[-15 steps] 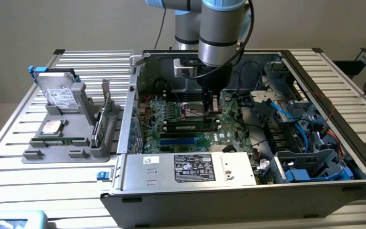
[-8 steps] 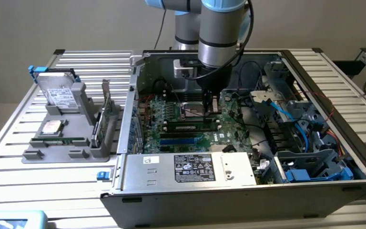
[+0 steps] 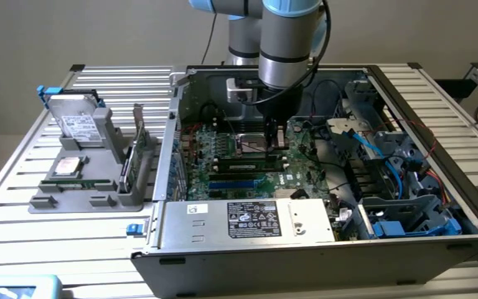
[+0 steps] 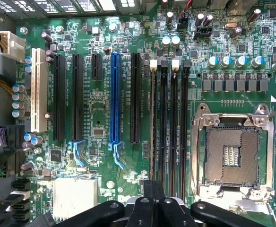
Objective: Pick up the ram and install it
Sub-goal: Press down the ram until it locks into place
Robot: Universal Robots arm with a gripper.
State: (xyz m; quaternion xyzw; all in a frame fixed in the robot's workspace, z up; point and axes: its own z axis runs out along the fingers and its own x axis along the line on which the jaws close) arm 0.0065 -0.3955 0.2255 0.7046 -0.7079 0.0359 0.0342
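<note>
We see an open computer case [image 3: 438, 187] lying on the desk [image 3: 23, 212], its motherboard [image 4: 100, 113] directly below the tool. Under the tool sit an empty processor socket [image 4: 232, 151], black expansion slots [image 4: 59, 97] and one blue slot [image 4: 115, 99]. A power supply box [image 3: 248, 219] lies in the case nearer the camera than the tool. Well apart from the tool, outside the case, a grey holder [image 3: 98, 193] carries a silver hard drive [image 3: 77, 121].

beige wall [image 3: 98, 31], slatted alu table [image 3: 23, 237]
</note>
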